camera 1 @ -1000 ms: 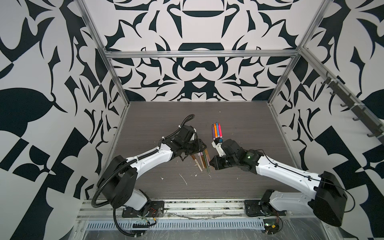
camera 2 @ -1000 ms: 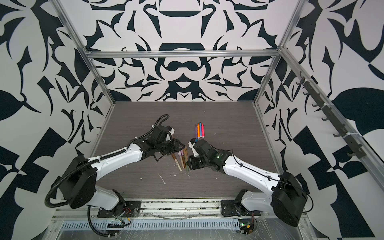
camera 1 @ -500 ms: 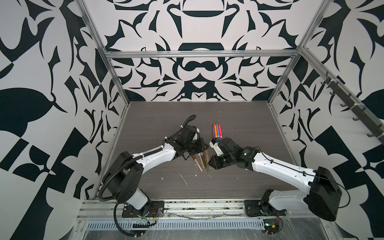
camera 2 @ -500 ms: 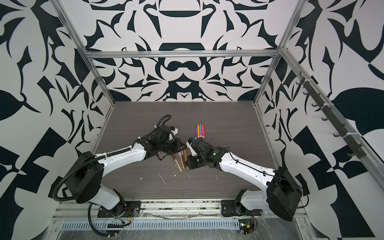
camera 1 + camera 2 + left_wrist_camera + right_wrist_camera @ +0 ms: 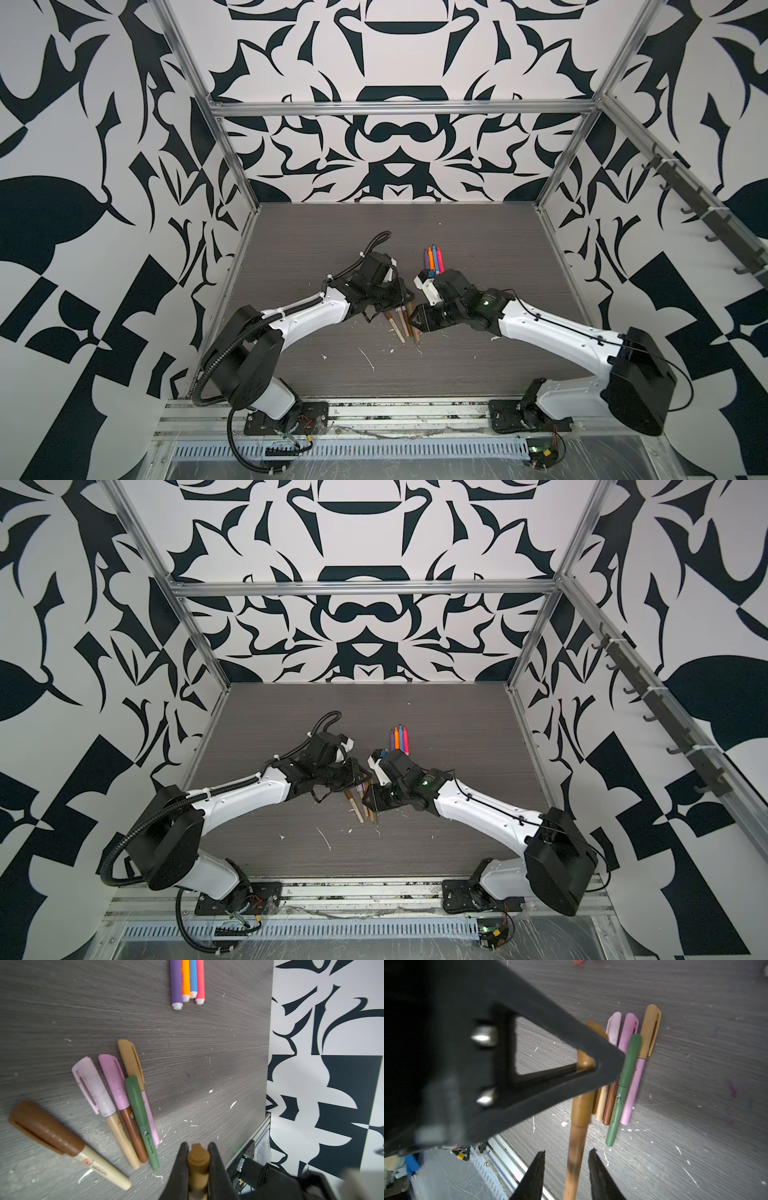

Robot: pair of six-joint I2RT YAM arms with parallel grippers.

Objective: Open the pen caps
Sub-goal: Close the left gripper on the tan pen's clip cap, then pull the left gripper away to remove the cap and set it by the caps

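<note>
Ochre pen (image 5: pixel 572 1167) hangs above the middle of the desk (image 5: pixel 207 1043), toward its front edge, over the capped pens (image 5: pixel 133 1105). The left gripper (image 5: pixel 198 1144) is clamped on its thicker end, likely the cap (image 5: pixel 582 1101). Its long axis runs straight into the right gripper (image 5: pixel 567 1151), whose jaws stand apart on either side of the pen without touching it, so that arm is placed to close and pull.

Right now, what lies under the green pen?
The tan-capped lilac pen: the green pen lies across its cap's end and barrel edge. The covered strip cannot be seen.
</note>
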